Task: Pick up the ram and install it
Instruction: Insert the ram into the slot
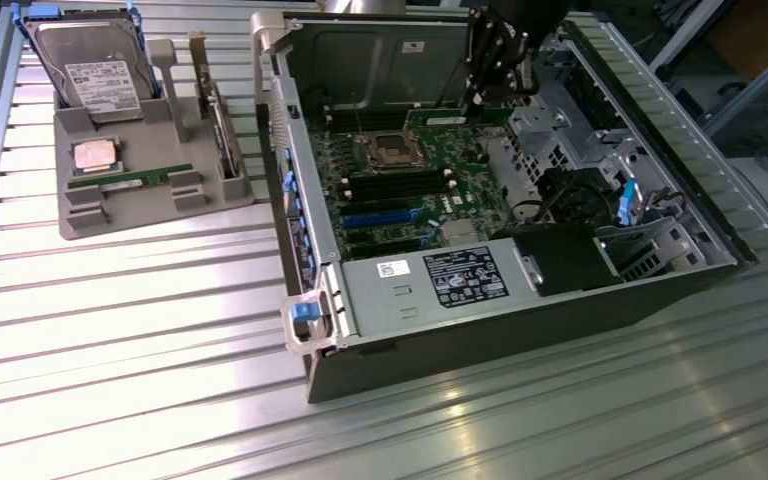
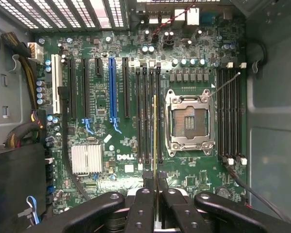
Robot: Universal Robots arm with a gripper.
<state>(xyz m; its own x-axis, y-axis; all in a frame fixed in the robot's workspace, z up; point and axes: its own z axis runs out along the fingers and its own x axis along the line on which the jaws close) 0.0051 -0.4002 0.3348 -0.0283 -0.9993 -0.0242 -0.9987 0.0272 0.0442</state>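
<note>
**A:** What is at the exterior view's left?

**B:** A grey tray point(image 1: 144, 212) on the surface point(image 1: 117, 330). A spare ram point(image 1: 124, 182) lies flat in it. Nothing is touching it.

**A:** And in the middle?

**B:** The open case point(image 1: 357, 55). The arm point(image 1: 518, 30) reaches down into it at the far end.

**A:** So where is the ram?

**B:** In the pincer point(image 2: 154, 180). The wrist view looks straight down on it, so the ram point(image 2: 155, 131) looks like a thin line, seen on its edge.

**A:** Is the pincer wide or narrow?

**B:** Narrow. It is squeezing the ram by its top edge.

**A:** Where is the ram over the board point(image 2: 102, 107)?

**B:** It lies along the long black slots point(image 2: 144, 116), just beside the socket point(image 2: 189, 121). It runs the same way the slots do.

**A:** Is it in a slot?

**B:** I cannot tell. From above, a ram just over a slot and a ram pushed into one look the same.

**A:** How much of the job is done, then?

**B:** The pick-up is done. The ram is off the tray and inside the case. It looks lined up with the slots too. I think what is left is getting it all the way down, if it isn't already. The pincer is not off it yet.
</note>
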